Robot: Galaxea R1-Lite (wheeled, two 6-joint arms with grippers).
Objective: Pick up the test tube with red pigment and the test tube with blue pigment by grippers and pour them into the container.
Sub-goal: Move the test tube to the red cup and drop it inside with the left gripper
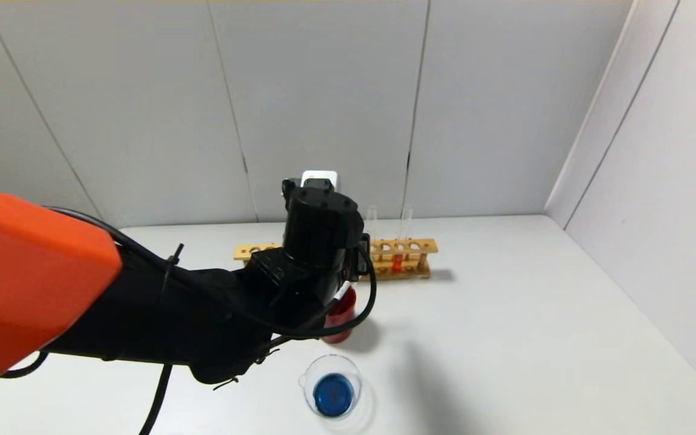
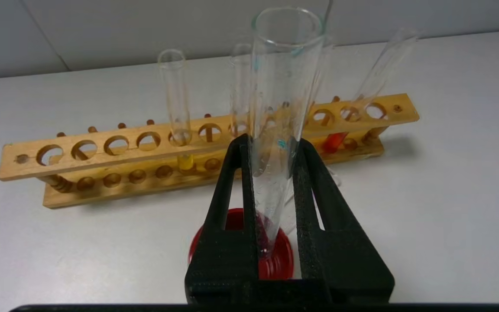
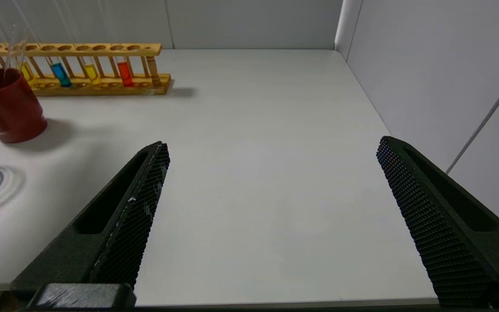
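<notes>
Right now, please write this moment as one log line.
left gripper: shut on emptied test tube, over red cup | right gripper: open, idle | container: blue liquid

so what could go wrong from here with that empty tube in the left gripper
1. The left gripper holds the emptied test tube with its bottom over the red cup; released off-centre, it might tip the cup or roll away.
2. Nearby tubes in the wooden rack could be knocked while withdrawing.
3. The test tube with red pigment leans in the rack, so gripping it may be awkward.
</notes>
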